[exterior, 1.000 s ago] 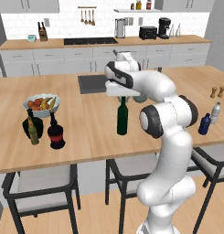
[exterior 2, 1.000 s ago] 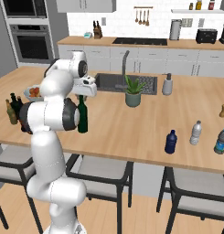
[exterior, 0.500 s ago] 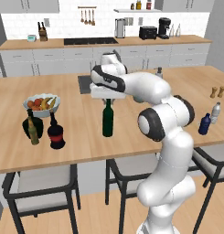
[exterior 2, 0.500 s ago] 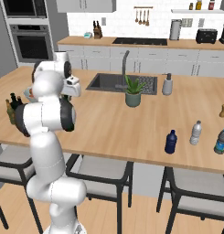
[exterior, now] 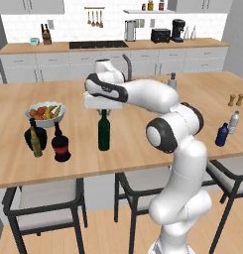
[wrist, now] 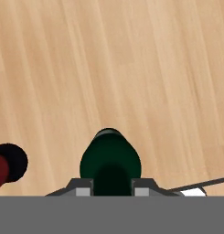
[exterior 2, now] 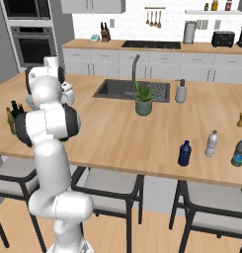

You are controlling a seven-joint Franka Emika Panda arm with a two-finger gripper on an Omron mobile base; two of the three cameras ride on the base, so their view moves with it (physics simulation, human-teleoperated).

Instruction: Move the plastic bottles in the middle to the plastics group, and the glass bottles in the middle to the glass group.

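My gripper [exterior: 104,110] is shut on the neck of the tall dark green wine bottle [exterior: 103,133], which stands upright low over the wooden counter [exterior: 143,144]. In the hand view the wine bottle [wrist: 110,162] sits between my fingertips [wrist: 84,187]. The squat black bottle with the red band [exterior: 60,145] stands left of it, and also shows as the black bottle [wrist: 7,164] in the hand view. Further left are the fat dark green bottle [exterior: 29,136] and the olive-brown bottle [exterior: 36,144]. At the far right the dark blue bottle [exterior: 221,134] stands beside the clear water bottle [exterior: 233,121].
A fruit bowl [exterior: 45,113] sits behind the glass bottles. Two brown shakers [exterior: 235,99] stand at the far right. A potted plant [exterior 2: 143,99], a soap dispenser [exterior 2: 180,92] and the sink [exterior 2: 117,89] lie mid-counter. Chairs stand along the near edge.
My arm has swung left along the counter, carrying the green wine bottle from the middle part of the way towards the black bottle.
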